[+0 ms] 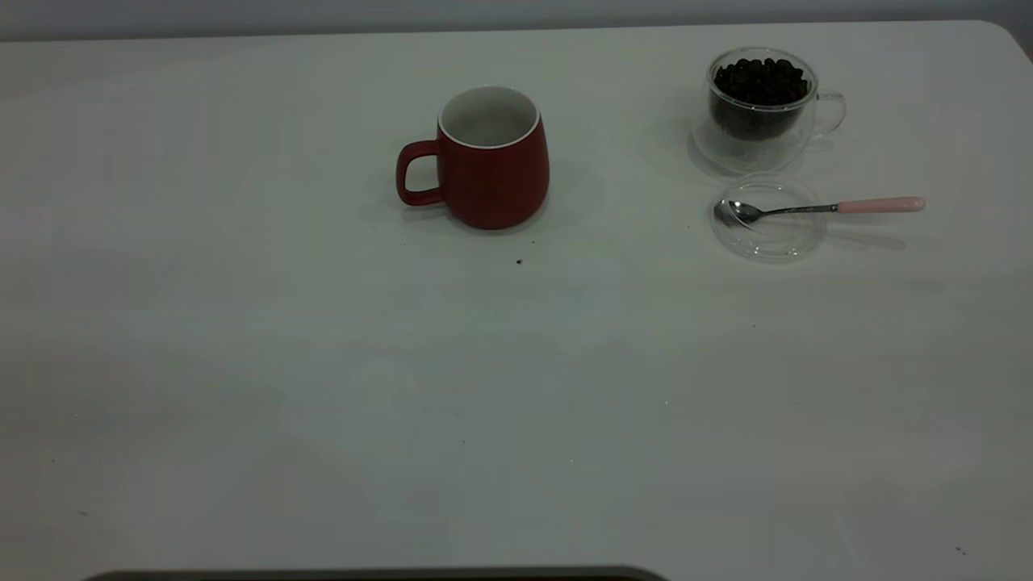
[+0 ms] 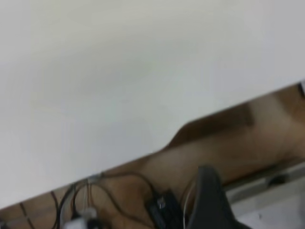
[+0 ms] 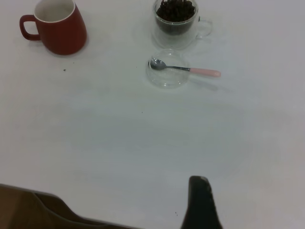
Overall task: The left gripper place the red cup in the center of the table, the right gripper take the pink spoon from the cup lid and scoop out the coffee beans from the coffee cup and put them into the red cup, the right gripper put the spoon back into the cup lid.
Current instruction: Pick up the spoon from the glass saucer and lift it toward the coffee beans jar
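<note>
White and nearly bare, the tabletop (image 1: 323, 387) fills your exterior view, with neither arm reaching into it. You see the red cup (image 1: 492, 161) standing upright near the middle, toward the far side, handle pointing to the left arm's side and its white inside apparently empty. Well apart from it, on the right arm's side, the coffee cup (image 1: 759, 109) stands heaped with coffee beans (image 1: 760, 81). Just in front of that glass sits the cup lid (image 1: 768, 218), serving as a rest: the pink spoon (image 1: 823, 208) lies across it, bowl inside the rim, handle jutting out over the tabletop toward the right arm's side, which looks like an easy end for you to take.

Your left wrist view shows only the tabletop's edge (image 2: 119, 95), cables and floor below, and a dark part of the left gripper (image 2: 209, 200). Its jaws cannot be judged from this, and it is off the table's edge, moving.

Your right wrist view looks across from a distance: red cup (image 3: 55, 26), coffee cup (image 3: 175, 19), lid (image 3: 167, 76) and spoon (image 3: 190, 69) all untouched. One dark finger of the right gripper (image 3: 200, 205) shows, well short of the spoon; whether its jaws are wide or narrow cannot be told. With the mug seemingly already centred, fetching the spoon appears to be your next step.
</note>
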You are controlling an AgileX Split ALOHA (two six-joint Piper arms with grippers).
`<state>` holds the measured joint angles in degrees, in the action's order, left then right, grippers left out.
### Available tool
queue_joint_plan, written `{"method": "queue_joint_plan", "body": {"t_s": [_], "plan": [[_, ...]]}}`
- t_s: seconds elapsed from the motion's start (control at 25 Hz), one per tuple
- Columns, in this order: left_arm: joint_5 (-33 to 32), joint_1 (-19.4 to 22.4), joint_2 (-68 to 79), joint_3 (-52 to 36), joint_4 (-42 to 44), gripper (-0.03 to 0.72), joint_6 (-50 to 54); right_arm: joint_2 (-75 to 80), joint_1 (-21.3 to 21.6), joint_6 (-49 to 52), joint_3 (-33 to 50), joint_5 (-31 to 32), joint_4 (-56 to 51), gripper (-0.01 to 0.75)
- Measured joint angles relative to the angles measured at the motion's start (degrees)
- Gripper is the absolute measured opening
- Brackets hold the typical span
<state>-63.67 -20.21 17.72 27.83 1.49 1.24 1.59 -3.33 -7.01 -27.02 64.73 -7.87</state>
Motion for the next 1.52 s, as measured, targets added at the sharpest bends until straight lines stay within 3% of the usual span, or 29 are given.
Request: {"method": "queue_joint_plan", "body": {"t_s": [0.36,0.6,0.72,1.52], "plan": [[-0.54,1.78,-11.91,0.00,0.48,0.538,0.07,0.00,0.00,0.00,0.00,0.00,0.00,0.586],[-0.96,12.27,-18.21,0.00,0.55,0.538,0.07,0.00,0.00,0.00,0.00,0.00,0.00,0.586],[-1.08,14.86,-18.75,0.00,0.55,0.538,0.07,0.00,0.00,0.00,0.00,0.00,0.00,0.586],[-1.20,15.29,-18.75,0.00,0.55,0.538,0.07,0.00,0.00,0.00,0.00,0.00,0.00,0.586]]}}
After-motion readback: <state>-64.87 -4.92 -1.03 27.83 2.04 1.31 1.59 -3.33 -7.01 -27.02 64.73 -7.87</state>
